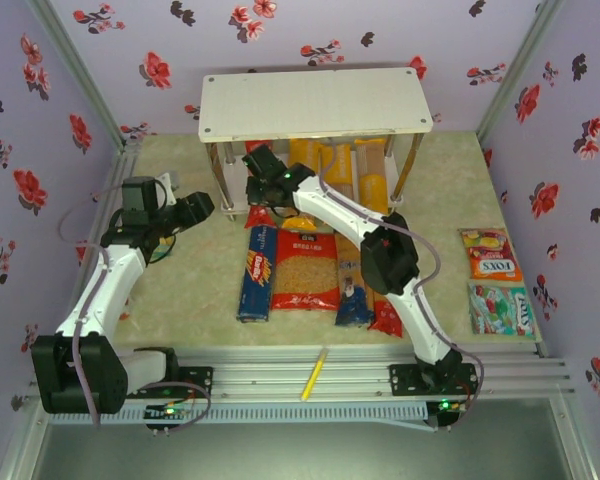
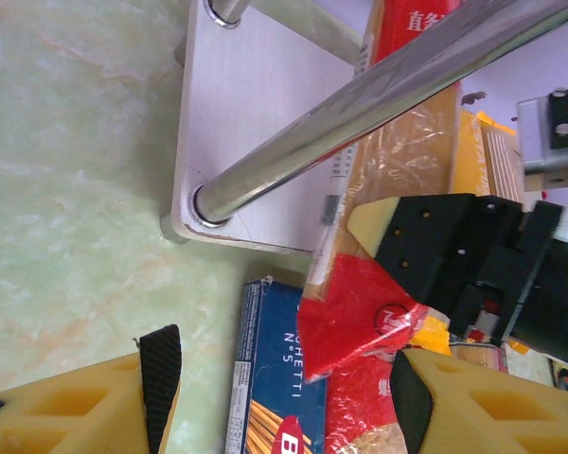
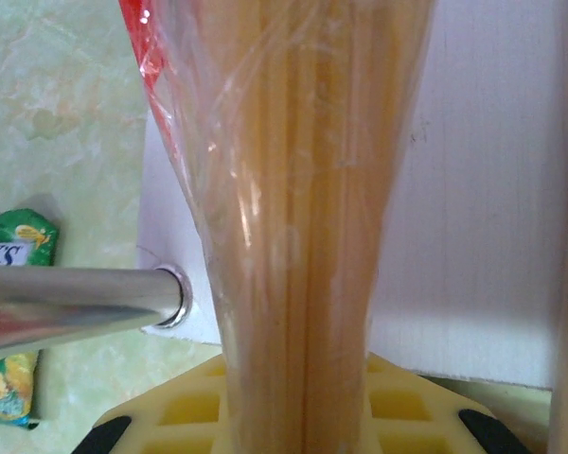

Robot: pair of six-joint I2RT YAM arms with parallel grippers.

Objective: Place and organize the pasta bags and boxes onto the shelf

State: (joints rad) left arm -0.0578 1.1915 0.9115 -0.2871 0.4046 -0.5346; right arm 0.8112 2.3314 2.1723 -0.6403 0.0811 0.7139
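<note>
My right gripper [image 1: 263, 165] is shut on a long spaghetti bag with a red end [image 1: 261, 214] at the left front of the shelf [image 1: 315, 100]. In the right wrist view that bag [image 3: 303, 236] runs between the yellow fingers [image 3: 170, 411] over the white lower board [image 3: 473, 189]. My left gripper [image 1: 202, 207] hangs open just left of the shelf, nothing between its pads [image 2: 161, 378]. To its right lie the dark-blue box [image 2: 275, 378] and the held bag's red end [image 2: 369, 312]. Yellow-orange bags [image 1: 320, 165] rest on the lower tier. The blue box [image 1: 257, 272], a wide red bag [image 1: 303, 270] and a blue-ended bag [image 1: 352, 290] lie on the table.
Two sweets packets [image 1: 490, 255] lie at the right of the table. A yellow pen [image 1: 314, 375] rests on the front rail. A silver shelf post [image 2: 379, 104] crosses just above the left gripper, and another post [image 3: 76, 303] stands left of the held bag.
</note>
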